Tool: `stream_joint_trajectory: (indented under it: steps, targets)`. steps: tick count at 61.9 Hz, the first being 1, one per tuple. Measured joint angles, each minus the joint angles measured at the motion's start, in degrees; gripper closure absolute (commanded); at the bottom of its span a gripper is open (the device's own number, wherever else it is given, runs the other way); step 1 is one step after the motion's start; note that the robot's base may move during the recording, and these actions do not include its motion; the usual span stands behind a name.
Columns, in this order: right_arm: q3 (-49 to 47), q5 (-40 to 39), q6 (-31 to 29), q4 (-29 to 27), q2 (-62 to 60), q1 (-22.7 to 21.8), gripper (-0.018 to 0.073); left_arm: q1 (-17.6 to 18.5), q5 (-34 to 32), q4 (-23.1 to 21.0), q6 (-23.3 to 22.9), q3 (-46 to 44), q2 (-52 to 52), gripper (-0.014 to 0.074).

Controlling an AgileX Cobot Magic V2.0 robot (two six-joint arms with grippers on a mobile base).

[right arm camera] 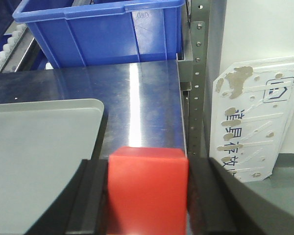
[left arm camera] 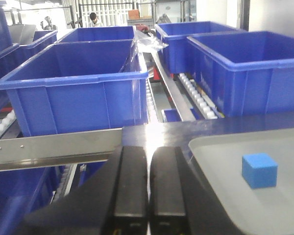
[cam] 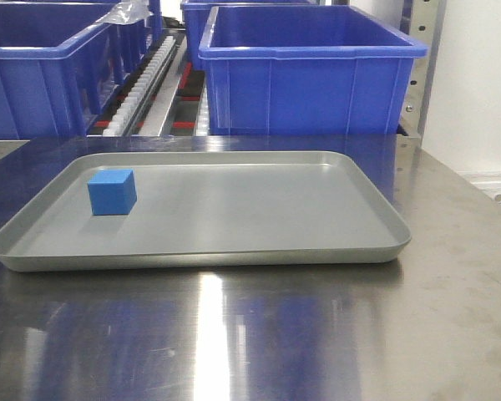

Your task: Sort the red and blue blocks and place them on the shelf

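Note:
The light blue block (cam: 112,192) rests on the left part of the grey tray (cam: 234,242); the left wrist view has this blue block (left arm camera: 259,170) to the right of my left gripper (left arm camera: 148,150). That gripper is shut and empty, hovering over the tabletop just left of the tray (left arm camera: 220,161), facing the shelf's metal crossbar (left arm camera: 54,147). My right gripper (right arm camera: 146,164) is shut on the red block (right arm camera: 148,188), above the steel tabletop just right of the tray's corner (right arm camera: 49,142). Neither gripper shows in the front view.
Big dark-blue bins (cam: 305,71) (left arm camera: 76,88) stand on the shelf's white roller tracks (cam: 142,83) behind the table. A perforated steel upright (right arm camera: 200,73) and a white sign panel (right arm camera: 255,122) stand at the table's right edge.

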State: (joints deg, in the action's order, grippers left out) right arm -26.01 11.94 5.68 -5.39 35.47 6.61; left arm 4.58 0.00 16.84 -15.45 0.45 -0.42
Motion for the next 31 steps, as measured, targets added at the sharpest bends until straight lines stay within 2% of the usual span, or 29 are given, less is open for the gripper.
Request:
stream_joint_trajectory:
  steps: [8,14,31]
  targets:
    - [0.0,0.0,0.0,0.0,0.0,0.0,0.0508,0.0,4.7,-0.1,0.0,-1.0,0.3,0.0472]
    - [0.0,0.0,0.0,0.0,0.0,0.0,0.0508,0.0,10.0,-0.6,0.0,-5.8,3.1,0.0472]
    - [0.0,0.0,0.0,0.0,0.0,0.0,0.0508,0.0,23.6,-0.9,0.0,-32.4,24.5,0.0472]
